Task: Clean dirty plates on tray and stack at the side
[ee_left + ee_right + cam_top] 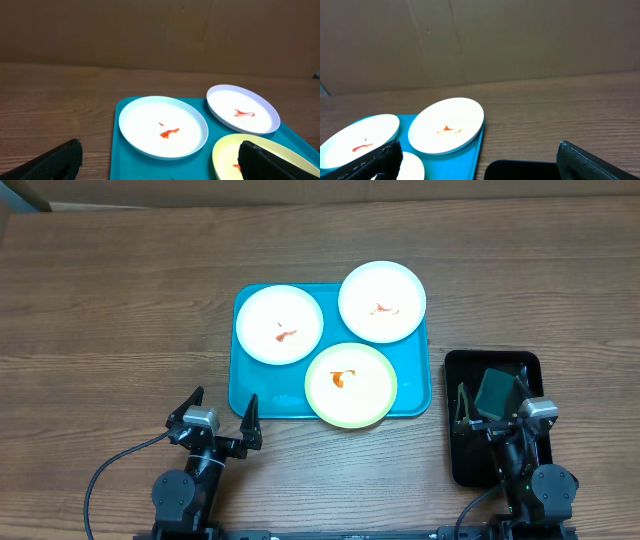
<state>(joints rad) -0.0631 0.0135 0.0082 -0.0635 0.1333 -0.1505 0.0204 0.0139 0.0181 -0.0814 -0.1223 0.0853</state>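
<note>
The turquoise tray (251,394) lies at the table's middle with three plates on it. A white plate (279,324) with a red smear is at its left, a second white plate (382,302) with an orange smear overhangs its back right corner, and a yellow-green plate (351,385) with an orange smear sits at the front. My left gripper (225,398) is open and empty just in front of the tray's left corner. My right gripper (492,380) is open over the black tray. The left wrist view shows the left white plate (163,126) and the yellow-green plate (227,152).
A small black tray (470,465) stands to the right of the turquoise tray, holding a dark green sponge (496,390). The right wrist view shows the black tray's edge (520,170) and the right white plate (446,125). A brown cardboard wall stands behind the wooden table.
</note>
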